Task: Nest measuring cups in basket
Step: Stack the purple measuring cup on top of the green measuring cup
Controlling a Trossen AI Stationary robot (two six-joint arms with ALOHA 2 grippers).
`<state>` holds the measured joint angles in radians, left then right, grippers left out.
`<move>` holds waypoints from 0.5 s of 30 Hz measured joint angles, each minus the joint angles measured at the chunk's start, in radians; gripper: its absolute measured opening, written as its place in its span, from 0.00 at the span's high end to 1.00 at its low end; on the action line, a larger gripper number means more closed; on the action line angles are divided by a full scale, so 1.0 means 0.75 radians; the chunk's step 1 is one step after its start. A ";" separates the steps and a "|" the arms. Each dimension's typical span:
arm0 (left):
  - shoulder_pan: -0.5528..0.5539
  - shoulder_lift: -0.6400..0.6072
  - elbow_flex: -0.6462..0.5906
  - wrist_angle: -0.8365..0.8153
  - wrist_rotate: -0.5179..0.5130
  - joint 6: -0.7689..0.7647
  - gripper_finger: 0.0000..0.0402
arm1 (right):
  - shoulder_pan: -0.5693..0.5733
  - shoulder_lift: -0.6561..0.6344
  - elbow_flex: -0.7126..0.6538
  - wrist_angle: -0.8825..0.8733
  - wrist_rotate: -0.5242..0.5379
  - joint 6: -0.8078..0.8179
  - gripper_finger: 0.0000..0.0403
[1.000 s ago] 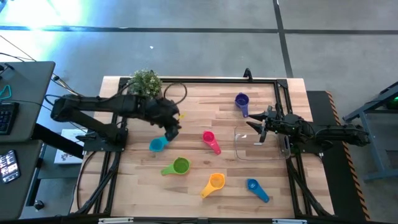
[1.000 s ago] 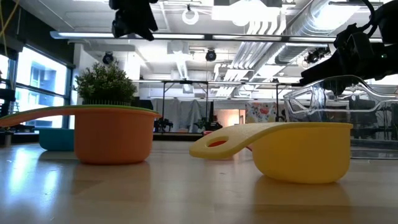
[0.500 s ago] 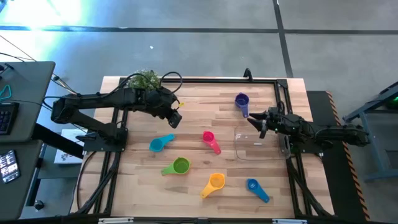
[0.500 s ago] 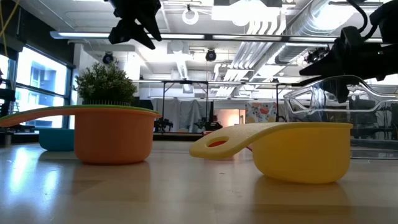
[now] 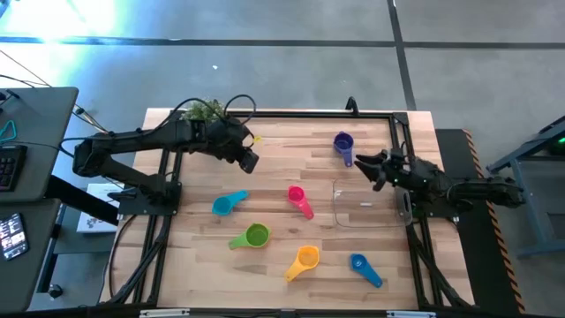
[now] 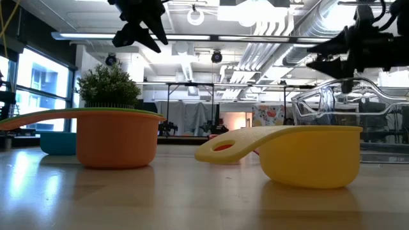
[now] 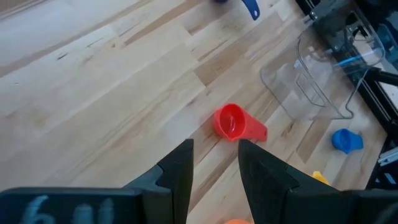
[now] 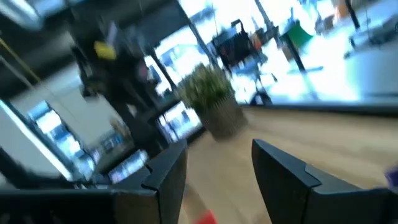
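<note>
Wooden worktop carries seven scattered measuring cups and the clear basket, empty, near its right edge. Left tool hangs open and empty near the plant; right tool, open and empty, hovers beside the purple cup.

The table is pale planked wood, smooth with a slight sheen. The measuring cups look like smooth coloured plastic. The basket is clear, glossy plastic. Gripper fingers seem matt dark plastic, perhaps.
</note>
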<state>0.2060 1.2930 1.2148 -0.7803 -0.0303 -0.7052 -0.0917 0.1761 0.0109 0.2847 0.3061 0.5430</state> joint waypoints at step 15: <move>0.031 0.000 0.001 -0.001 0.001 0.016 0.71 | 0.000 0.003 0.115 0.616 0.249 -0.304 0.57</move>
<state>0.2295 1.2930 1.2156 -0.7807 -0.0299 -0.6935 -0.0917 0.1783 0.0971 0.7468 0.4932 0.3154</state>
